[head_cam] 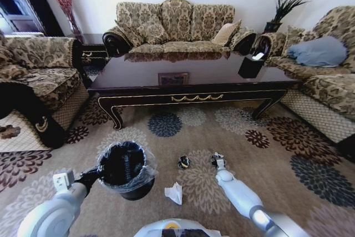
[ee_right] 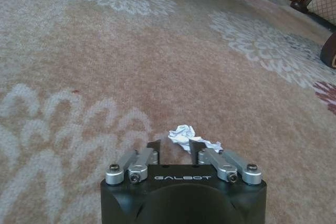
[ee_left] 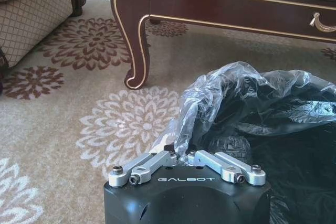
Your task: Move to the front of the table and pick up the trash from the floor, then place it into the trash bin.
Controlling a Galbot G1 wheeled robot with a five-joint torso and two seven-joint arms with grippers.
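The trash bin (head_cam: 126, 169), black with a crinkled grey bag (ee_left: 231, 93), stands on the floor (head_cam: 183, 137) in front of the table (head_cam: 188, 76). My left gripper (head_cam: 101, 174) (ee_left: 179, 156) is shut on the bin's bagged rim. My right gripper (head_cam: 216, 160) (ee_right: 176, 148) is low over the carpet and open. A small crumpled white scrap of trash (ee_right: 182, 134) lies at its fingertips, partly between them. A dark-and-yellow wad (head_cam: 183, 162) sits on the carpet between bin and right gripper. A larger crumpled white paper (head_cam: 174, 192) lies nearer to me.
Patterned sofas ring the table on the left (head_cam: 33, 81), behind it (head_cam: 175, 26) and on the right (head_cam: 327, 70). A black tissue box (head_cam: 250, 66) sits on the table's right end. The table's curved leg (ee_left: 137, 51) stands close beyond the bin.
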